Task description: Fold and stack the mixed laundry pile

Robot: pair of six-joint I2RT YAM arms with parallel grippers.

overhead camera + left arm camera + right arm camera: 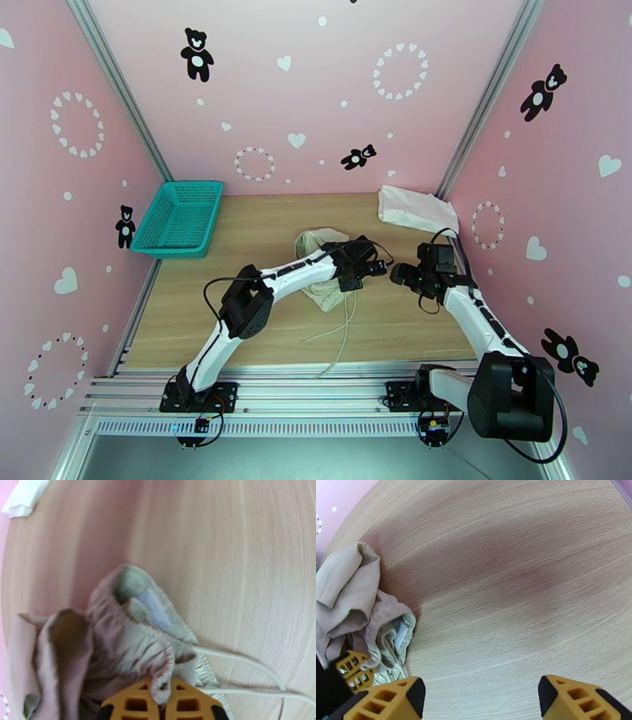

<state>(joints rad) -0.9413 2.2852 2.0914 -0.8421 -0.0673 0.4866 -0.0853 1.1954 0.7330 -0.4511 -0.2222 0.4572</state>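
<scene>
- Top external view: two pale drawstring cords [345, 331] trail across the wooden worktop [411, 331] toward its near edge.
- Left wrist view: the left gripper [162, 705] has its jaws pinched together on the gathered waistband of the cream-beige garment [118, 649], which sits bunched at mid-worktop.
- Just right of that garment, the right gripper [482, 697] hangs over bare wood, jaws wide apart, holding nothing.
- At the far right corner, the white T-shirt [417, 209] lies folded.
- At the far left, a teal mesh basket [178, 217] stands against the wall.

Crumpled beige garment [320, 241] at centre — folded white T-shirt [415, 209] far right
</scene>
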